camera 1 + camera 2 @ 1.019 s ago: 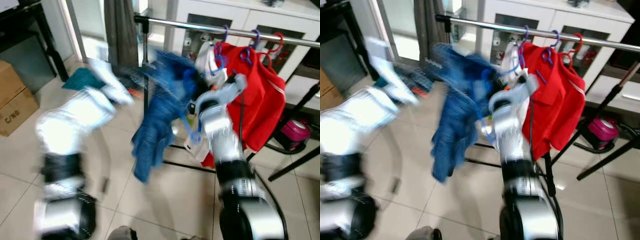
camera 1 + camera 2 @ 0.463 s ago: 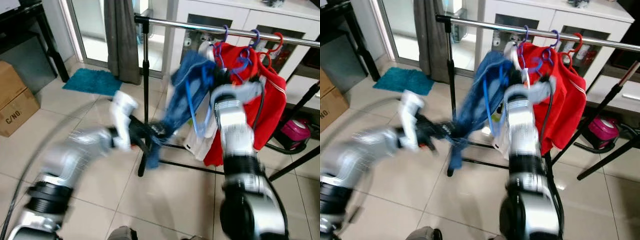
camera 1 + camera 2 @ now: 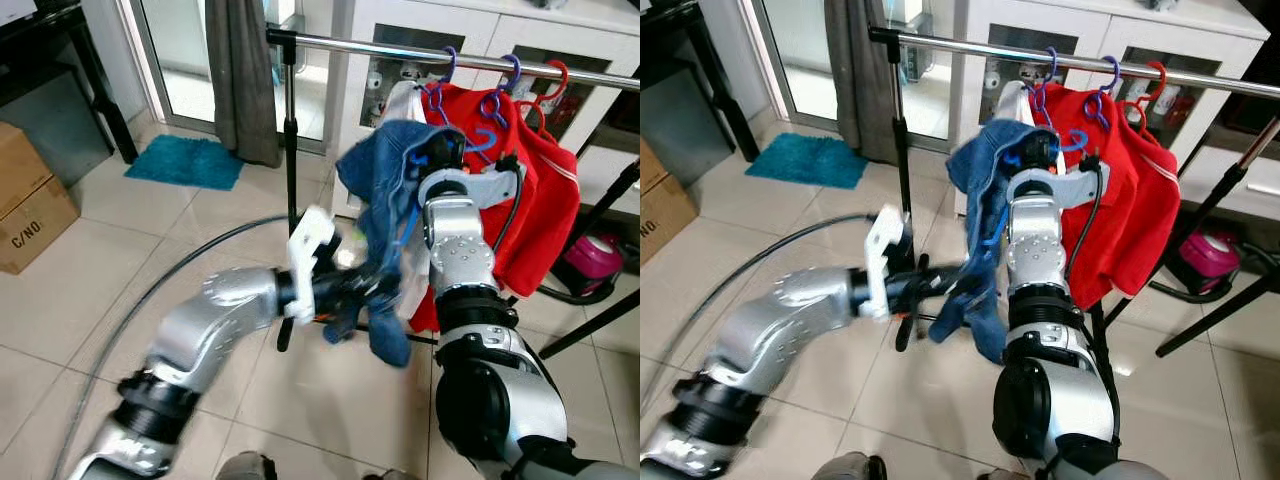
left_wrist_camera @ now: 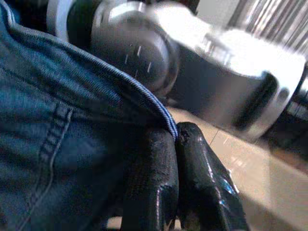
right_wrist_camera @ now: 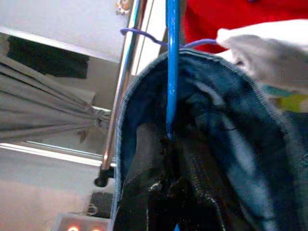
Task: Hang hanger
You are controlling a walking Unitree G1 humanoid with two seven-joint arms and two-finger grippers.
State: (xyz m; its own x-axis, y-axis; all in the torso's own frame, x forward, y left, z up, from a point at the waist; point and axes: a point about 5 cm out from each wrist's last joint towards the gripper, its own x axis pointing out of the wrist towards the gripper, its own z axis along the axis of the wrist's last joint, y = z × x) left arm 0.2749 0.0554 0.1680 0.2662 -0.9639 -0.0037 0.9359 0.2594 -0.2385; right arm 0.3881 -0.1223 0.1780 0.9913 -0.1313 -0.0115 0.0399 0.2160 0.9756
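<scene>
1. Left gripper [image 3: 940, 283], nearest of the two, has its black fingers [image 4: 159, 183] pressed together on a fold of the blue denim garment [image 3: 385, 215], pinching the low part of the cloth.
2. Right gripper [image 3: 440, 152], farther and higher, is clamped on the blue hanger [image 5: 172, 62] that carries the denim, just below the rail.
3. Beyond it, the metal rail [image 3: 970, 47] runs left to right; the hanger's hook is not yet over it.
4. To the right on the rail hang the red garments [image 3: 535, 200] on purple and red hangers.
5. Far left on the floor lies a teal mat [image 3: 185, 162].
</scene>
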